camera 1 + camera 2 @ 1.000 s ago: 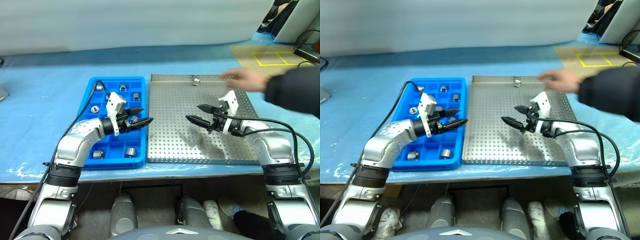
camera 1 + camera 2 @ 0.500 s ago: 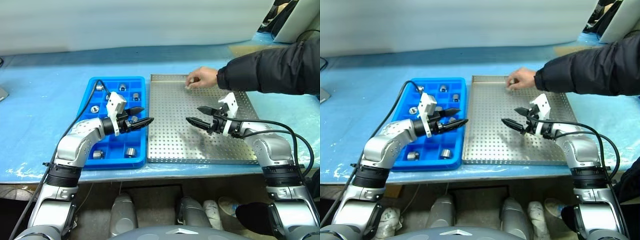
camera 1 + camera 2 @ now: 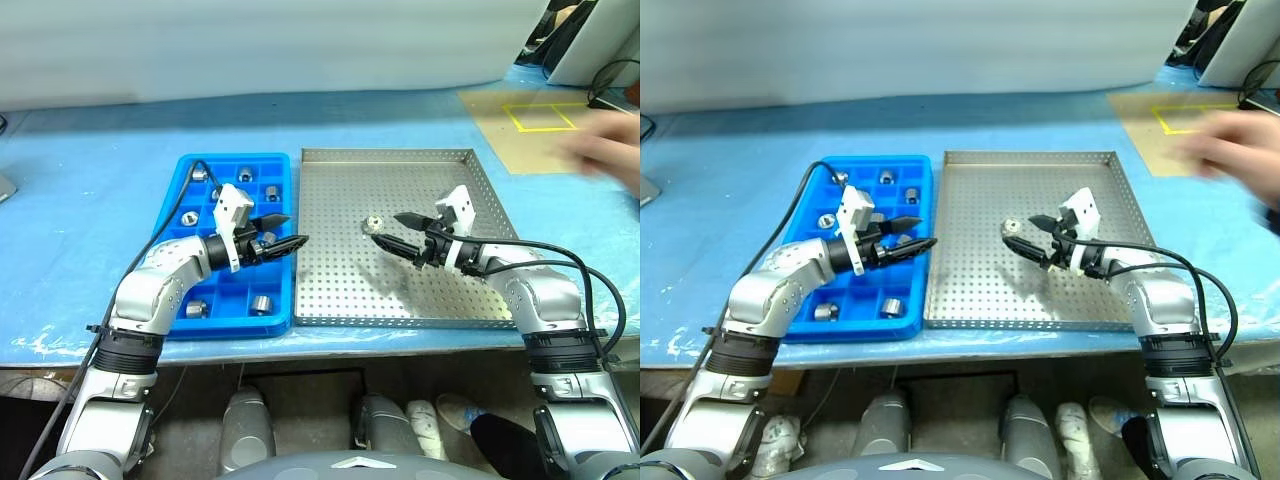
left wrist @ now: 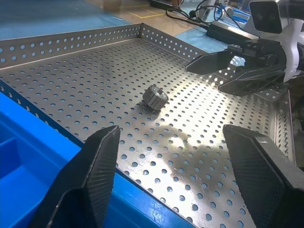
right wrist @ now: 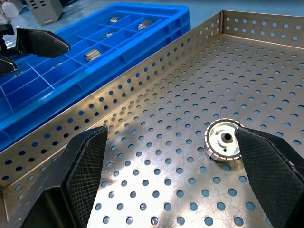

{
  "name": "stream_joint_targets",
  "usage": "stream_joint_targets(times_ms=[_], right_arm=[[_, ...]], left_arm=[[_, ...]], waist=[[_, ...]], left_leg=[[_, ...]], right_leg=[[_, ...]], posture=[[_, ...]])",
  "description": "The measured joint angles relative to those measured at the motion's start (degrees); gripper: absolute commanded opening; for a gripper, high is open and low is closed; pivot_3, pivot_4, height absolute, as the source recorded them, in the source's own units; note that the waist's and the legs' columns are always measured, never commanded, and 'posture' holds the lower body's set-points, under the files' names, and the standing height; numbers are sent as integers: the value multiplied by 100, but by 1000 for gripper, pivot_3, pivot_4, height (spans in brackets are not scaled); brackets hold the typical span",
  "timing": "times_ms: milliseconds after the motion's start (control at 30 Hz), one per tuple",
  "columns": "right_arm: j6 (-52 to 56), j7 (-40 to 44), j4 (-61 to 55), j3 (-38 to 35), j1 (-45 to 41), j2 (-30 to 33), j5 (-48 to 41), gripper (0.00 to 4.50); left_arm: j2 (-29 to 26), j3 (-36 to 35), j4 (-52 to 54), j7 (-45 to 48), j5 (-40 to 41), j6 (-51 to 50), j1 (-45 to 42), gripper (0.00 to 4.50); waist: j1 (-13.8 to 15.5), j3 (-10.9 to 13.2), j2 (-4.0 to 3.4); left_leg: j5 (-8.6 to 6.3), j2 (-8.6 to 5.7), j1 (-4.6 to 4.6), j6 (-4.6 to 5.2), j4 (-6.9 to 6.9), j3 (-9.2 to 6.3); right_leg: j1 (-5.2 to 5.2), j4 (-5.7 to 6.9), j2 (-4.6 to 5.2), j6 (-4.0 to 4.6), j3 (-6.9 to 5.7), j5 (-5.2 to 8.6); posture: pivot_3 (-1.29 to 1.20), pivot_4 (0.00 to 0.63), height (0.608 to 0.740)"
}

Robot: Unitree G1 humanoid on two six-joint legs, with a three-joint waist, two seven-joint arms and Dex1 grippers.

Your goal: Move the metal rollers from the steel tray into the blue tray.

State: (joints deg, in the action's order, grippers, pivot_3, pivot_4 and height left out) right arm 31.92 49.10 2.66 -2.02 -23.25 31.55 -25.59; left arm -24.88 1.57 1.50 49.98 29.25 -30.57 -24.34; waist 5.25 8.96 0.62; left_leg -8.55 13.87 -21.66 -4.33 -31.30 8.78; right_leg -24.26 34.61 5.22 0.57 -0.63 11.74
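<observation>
A: What lies around the work?

B: A blue sheet (image 3: pixel 100 170) covers the table. At the far right lies a brown mat (image 3: pixel 525 125) with a square in yellow tape (image 3: pixel 540 117), and a person's blurred hand (image 3: pixel 610 160) hangs over that side, clear of the steel tray (image 3: pixel 400 300). A black cable (image 3: pixel 160 240) runs along the left arm, more cables loop by the right one.

A: Anything blocking the roller?

B: No. One roller (image 3: pixel 371 225) sits alone on the steel tray, near its middle, just beside the right gripper (image 3: pixel 392 230). Nothing stands between them. In the right wrist view the roller (image 5: pixel 223 139) lies on its flat end, hole up, close by one finger (image 5: pixel 273 166).

A: And the pincers?

B: Both released. The right gripper's fingers are spread wide and hold nothing. The left gripper (image 3: pixel 282 231) hovers over the blue tray (image 3: pixel 185 165) at its edge next to the steel tray, fingers apart, empty.

A: Other rollers?

B: Several already rest in the blue tray's compartments, one to a cell, for instance a roller in the near row (image 3: pixel 260 303).

A: Any writing?

B: None that I can read.

A: Materials?

B: The steel tray is dull silver sheet, floor and low rim punched with small round holes. The roller is shiny, with a ribbed side. The blue tray is glossy plastic with square cells. The fingers are black, tapered, with a fine woven texture.
</observation>
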Motion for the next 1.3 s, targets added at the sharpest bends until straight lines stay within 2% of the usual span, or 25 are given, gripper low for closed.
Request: stream_joint_targets(times_ms=[133, 300, 467, 667, 833, 933, 1033, 1067, 1167, 1300], right_arm=[[-165, -171, 202, 57, -93, -220, 208, 4487], [-815, -702, 1442, 120, -809, -787, 745, 4487], [-1274, -939, 2380, 163, -1094, -1207, 1013, 4487], [-1465, -903, 2510, 179, -1171, -1398, 1114, 4487], [-1730, -1107, 3060, 240, -1212, -1466, 1447, 4487], [-2031, -1213, 3367, 294, -1340, -1480, 1649, 3924], [-2236, -1375, 3636, 267, -1431, -1487, 1719, 2928], [-2293, -1431, 3700, 258, -1449, -1490, 1730, 2747], [-2399, -1387, 3776, 215, -1457, -1495, 1738, 1816], [-2405, -1304, 3757, 230, -1452, -1501, 1748, 1751]], left_arm=[[10, 0, 1, -1, 1, 0, 0, 3664], [29, 8, -8, -3, -4, 4, -12, 3664], [46, 12, -10, -7, -5, 2, -20, 3664], [57, 12, 10, -54, 6, -35, 50, 3664], [55, 12, 79, -89, 6, -78, 122, 3664], [53, 12, 117, -106, 4, -91, 123, 3664], [52, 12, 119, -123, 2, -103, 123, 3664], [52, 12, 119, -124, 2, -104, 123, 3664], [37, 12, 119, -123, 2, -111, 123, 3664], [-104, 12, 253, -20, 53, -180, 200, 3664]], waist=[[-4, 0, 0], [-107, 0, 0], [-121, 0, 0], [-126, 0, 0], [-126, 0, 0], [-130, 0, 0], [-128, 0, 0], [-129, 0, 0], [-131, 0, 0], [-134, 0, 0]], left_leg=[[1, 0, 1, -1, 0, 0], [5, 1, 1, -8, 1, 1], [3, -1, -13, -6, 5, 1], [1, -1, -14, -4, 7, 1], [4, -1, -11, -7, 4, 1], [4, -1, -2, -8, 3, 1], [5, -1, 0, -9, 3, 1], [5, -1, 0, -9, 3, 1], [4, 0, -1, -8, 4, 1], [3, 1, 0, -7, 6, 1]], right_leg=[[0, 1, 0, 0, 0, 0], [-2, 5, -1, 0, -1, 0], [-7, -1, 0, 1, -3, 0], [-8, -1, 1, 1, -4, 0], [-8, 1, 2, 1, -4, 0], [-4, 5, 2, 1, -1, 0], [-2, 6, 2, 1, -1, 0], [-2, 6, 2, 1, -1, 0], [-2, 4, 0, 1, -1, 0], [-2, 2, -1, 2, -1, 1]], posture=[[-47, 150, 740], [-40, 150, 740], [-29, 150, 740], [-13, 150, 740], [-9, 150, 740], [-10, 150, 740], [-14, 150, 740], [-14, 150, 740], [-17, 150, 740], [-18, 150, 740]])
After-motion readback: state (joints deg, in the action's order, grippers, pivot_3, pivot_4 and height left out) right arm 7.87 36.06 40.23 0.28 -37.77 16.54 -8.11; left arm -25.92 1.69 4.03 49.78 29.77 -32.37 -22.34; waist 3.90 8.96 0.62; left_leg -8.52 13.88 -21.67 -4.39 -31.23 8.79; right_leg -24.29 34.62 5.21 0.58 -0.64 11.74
